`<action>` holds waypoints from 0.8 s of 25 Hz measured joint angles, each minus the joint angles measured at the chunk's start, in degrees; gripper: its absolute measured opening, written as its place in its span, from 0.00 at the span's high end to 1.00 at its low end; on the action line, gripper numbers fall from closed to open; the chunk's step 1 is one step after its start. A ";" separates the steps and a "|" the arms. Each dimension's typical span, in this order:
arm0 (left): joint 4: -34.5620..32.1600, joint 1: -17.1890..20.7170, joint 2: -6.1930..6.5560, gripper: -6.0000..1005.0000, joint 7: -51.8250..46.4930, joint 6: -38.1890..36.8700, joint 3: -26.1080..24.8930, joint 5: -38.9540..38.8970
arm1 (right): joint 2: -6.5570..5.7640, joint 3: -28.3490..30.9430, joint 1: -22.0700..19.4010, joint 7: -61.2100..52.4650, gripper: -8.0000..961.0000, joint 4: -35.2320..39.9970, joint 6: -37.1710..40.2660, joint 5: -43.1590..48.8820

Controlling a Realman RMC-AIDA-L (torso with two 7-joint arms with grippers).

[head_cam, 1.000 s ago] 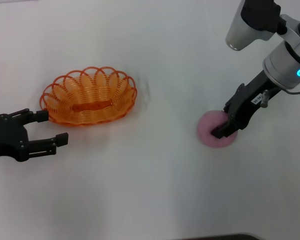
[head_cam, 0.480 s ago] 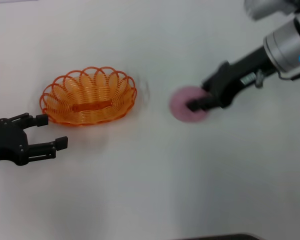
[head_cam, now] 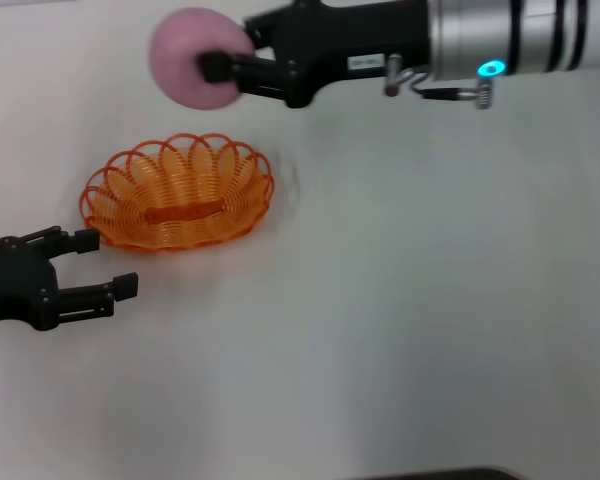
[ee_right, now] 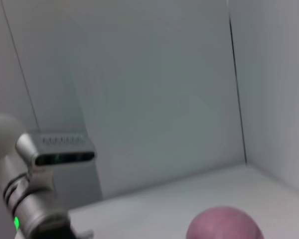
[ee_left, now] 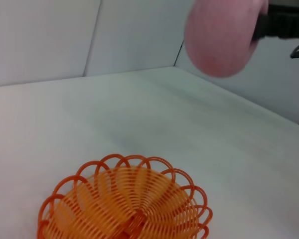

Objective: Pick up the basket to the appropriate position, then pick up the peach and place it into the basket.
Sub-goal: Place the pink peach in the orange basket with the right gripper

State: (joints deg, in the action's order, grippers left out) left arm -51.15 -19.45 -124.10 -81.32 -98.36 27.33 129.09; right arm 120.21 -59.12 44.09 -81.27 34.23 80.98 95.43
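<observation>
We see a plain white tabletop [head_cam: 400, 330] carrying one thing directly: an oval orange plastic wire-weave basket [head_cam: 177, 193] with a scalloped looped rim, sitting upright on its left half.

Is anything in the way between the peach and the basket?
Nothing visible. The right gripper holds the peach in the air beyond the basket, which sits open and empty on the table. The left gripper rests open beside the basket, on its near side.

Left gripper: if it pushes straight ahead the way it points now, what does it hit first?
Most likely the basket. The open left gripper points at its near-left rim, upper finger almost touching. Depth is unclear, so it might skim just beside it.
</observation>
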 joint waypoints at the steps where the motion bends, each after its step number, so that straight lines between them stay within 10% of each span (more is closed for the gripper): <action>1: 0.00 -0.03 0.00 0.12 -0.05 -0.03 0.00 -0.07 | 0.10 -0.51 0.64 3.55 0.76 -2.83 -0.78 -2.85; 4: 0.06 -0.11 -0.01 0.12 -0.06 -0.08 0.06 -0.34 | 0.24 -2.78 2.30 8.71 0.79 -7.82 -2.96 -7.37; 20: 0.10 -0.57 0.00 0.12 -0.78 -0.34 0.35 -0.51 | 0.07 -4.90 2.30 9.81 0.20 -8.51 -4.01 -9.84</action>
State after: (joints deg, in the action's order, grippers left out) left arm -51.04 -20.02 -124.10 -82.10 -98.70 27.68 128.58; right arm 120.29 -64.02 46.38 -71.46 25.71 76.97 85.59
